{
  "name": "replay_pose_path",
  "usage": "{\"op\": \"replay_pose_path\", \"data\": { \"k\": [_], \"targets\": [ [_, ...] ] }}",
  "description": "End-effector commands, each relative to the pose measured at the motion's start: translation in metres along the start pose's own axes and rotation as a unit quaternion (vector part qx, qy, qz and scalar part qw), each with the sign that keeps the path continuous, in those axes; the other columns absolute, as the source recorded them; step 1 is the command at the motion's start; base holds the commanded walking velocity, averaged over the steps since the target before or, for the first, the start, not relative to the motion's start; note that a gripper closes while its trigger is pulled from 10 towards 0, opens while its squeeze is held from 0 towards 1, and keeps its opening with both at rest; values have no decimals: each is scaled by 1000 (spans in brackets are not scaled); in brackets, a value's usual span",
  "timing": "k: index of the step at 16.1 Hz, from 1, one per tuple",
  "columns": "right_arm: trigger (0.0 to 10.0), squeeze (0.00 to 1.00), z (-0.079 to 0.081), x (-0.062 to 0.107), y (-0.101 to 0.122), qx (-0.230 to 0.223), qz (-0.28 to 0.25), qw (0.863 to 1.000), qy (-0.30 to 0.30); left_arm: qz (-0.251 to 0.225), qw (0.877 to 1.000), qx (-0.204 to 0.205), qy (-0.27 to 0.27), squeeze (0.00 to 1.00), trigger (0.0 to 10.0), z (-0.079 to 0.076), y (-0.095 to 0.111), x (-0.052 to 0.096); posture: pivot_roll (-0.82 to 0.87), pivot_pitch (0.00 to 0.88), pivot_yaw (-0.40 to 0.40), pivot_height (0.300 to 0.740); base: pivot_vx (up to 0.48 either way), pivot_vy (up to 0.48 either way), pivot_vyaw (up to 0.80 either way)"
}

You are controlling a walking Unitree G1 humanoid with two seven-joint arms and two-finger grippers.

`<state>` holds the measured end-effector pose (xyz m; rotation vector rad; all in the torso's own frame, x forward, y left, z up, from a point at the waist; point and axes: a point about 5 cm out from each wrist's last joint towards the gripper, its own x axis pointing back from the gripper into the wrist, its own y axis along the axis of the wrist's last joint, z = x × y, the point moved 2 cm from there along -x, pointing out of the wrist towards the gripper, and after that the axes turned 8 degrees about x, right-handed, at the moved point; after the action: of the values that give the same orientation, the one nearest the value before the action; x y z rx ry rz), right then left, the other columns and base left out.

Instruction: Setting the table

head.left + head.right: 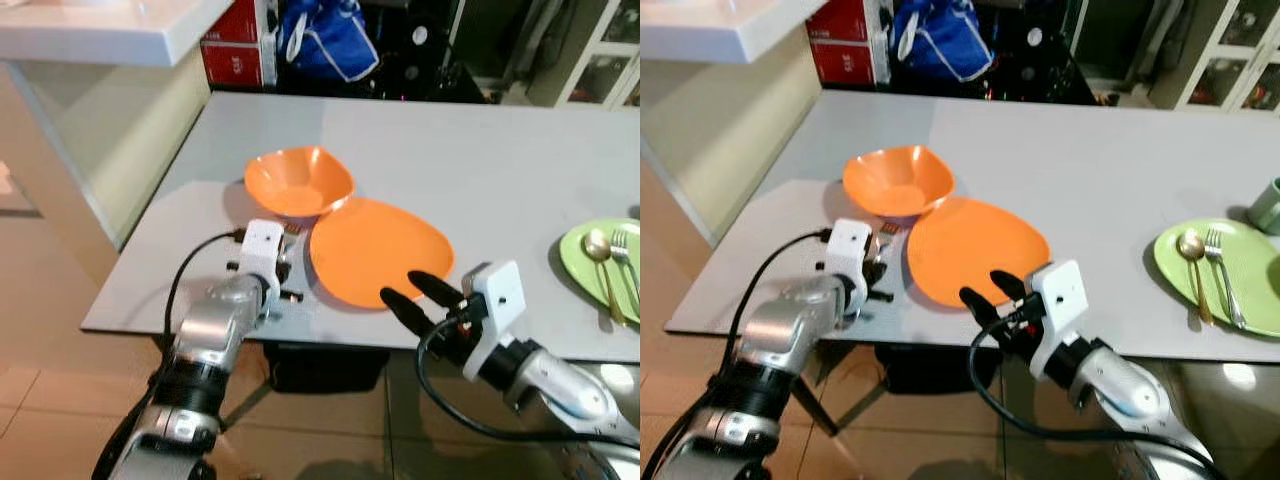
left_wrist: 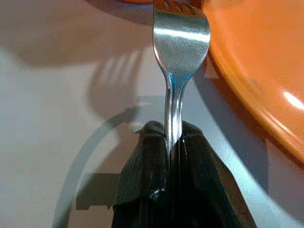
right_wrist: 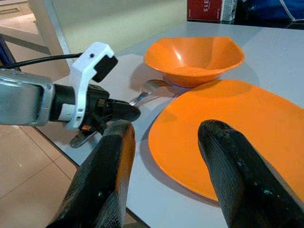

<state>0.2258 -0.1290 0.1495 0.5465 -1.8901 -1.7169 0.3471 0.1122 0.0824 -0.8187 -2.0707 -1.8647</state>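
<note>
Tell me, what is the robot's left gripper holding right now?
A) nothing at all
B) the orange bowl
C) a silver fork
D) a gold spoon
C: the left wrist view shows the left gripper shut on the handle of a silver fork, held over the grey table beside the orange plate.

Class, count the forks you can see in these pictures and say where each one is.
2. One fork is clamped in the left gripper, held beside the orange plate. The other fork lies on the green plate, next to a gold spoon. More may sit out of frame.
</note>
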Motion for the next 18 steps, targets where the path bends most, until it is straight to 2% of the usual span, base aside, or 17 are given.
{"op": "replay_pose_path", "data": {
  "k": [1,9,10,11,15,18],
  "targets": [
    [10000,0,-2,2,0,8,4,1000,-3,-3,1000,-6,-3,0,0,-2,3,-4,-113,0,26,740,0,0,0],
    [10000,0,-1,3,1,10,5,1000,-3,-22,1000,-7,-10,0,0,-10,13,-25,-126,0,31,740,0,0,0],
    [10000,0,-1,3,0,10,5,1000,-4,-21,1000,-12,-8,0,3686,-9,14,-26,-126,0,31,740,0,0,0],
    [10000,0,-1,3,0,10,5,1000,-4,-20,1000,-18,-2,0,10000,-8,15,-27,-126,0,31,740,0,0,0],
    [10000,0,-1,2,1,10,5,1000,-4,-16,999,-27,13,0,10000,-3,14,-29,-125,0,32,740,0,0,0],
    [10000,0,-2,2,1,10,5,1000,-3,-7,1000,-12,12,0,10000,-2,10,-31,-124,0,29,740,0,0,0]
  ]
}}
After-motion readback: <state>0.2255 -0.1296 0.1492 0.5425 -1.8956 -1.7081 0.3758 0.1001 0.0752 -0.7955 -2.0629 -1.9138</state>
